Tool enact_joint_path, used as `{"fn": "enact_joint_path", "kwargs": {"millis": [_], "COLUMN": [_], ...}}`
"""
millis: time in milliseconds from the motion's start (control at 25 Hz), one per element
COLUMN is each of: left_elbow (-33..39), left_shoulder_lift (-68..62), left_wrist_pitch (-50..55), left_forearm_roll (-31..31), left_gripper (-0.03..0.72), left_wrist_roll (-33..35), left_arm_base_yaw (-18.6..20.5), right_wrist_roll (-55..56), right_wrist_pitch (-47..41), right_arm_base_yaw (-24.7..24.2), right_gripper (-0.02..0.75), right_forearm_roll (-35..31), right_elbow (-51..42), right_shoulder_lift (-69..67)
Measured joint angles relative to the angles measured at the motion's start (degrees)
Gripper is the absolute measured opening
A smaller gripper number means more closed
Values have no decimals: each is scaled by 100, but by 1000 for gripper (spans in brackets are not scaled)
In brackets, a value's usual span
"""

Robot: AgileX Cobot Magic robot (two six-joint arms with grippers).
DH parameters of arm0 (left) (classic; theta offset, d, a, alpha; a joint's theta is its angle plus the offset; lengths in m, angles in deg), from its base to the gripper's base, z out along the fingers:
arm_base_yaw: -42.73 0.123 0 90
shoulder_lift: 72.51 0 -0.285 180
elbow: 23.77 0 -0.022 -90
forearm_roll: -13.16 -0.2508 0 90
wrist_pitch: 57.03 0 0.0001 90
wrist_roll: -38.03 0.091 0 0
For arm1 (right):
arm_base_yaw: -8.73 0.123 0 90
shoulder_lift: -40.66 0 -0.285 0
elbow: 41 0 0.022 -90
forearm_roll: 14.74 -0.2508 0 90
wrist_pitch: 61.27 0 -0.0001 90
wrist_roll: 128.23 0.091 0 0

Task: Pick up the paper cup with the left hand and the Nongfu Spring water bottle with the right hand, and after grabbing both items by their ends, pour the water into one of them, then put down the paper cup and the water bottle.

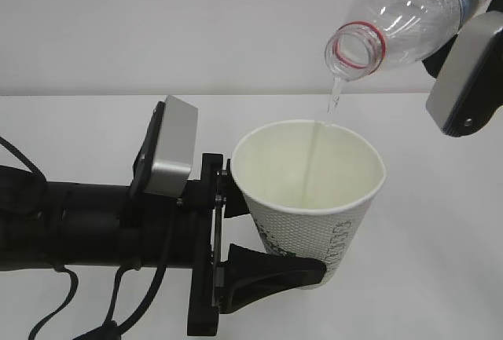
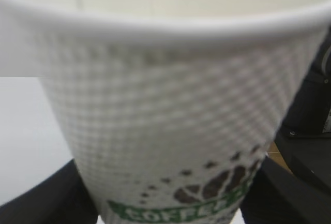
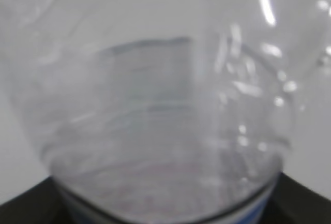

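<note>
The white paper cup (image 1: 314,195) with dotted print and a green logo is held upright above the table. My left gripper (image 1: 291,238) is shut on its lower end; one black finger (image 1: 275,271) wraps the near side. In the left wrist view the cup (image 2: 170,105) fills the frame between the gripper (image 2: 168,211) fingers (image 2: 46,198). The clear Nongfu Spring water bottle (image 1: 405,14) is tilted mouth-down at top right, red neck ring over the cup. A thin stream of water (image 1: 333,103) falls into the cup. My right gripper (image 3: 165,211) is shut on the bottle (image 3: 155,105).
The left arm (image 1: 78,226) and its grey block (image 1: 169,148) lie across the lower left, with cables (image 1: 118,308) hanging below. The right arm's grey block (image 1: 468,73) is at the right edge. The white table (image 1: 440,261) lies below.
</note>
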Motion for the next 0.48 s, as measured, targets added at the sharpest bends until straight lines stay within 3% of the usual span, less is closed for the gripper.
{"fn": "enact_joint_path", "kwargs": {"millis": [480], "left_elbow": [0], "left_shoulder_lift": [0], "left_wrist_pitch": [0], "left_forearm_roll": [0], "left_gripper": [531], "left_wrist_roll": [0], "left_arm_base_yaw": [0], "right_wrist_roll": [0], "right_wrist_pitch": [0], "right_arm_base_yaw": [0], "right_gripper": [485], "right_forearm_roll": [0], "right_elbow": [0], "right_shoulder_lift": [0]}}
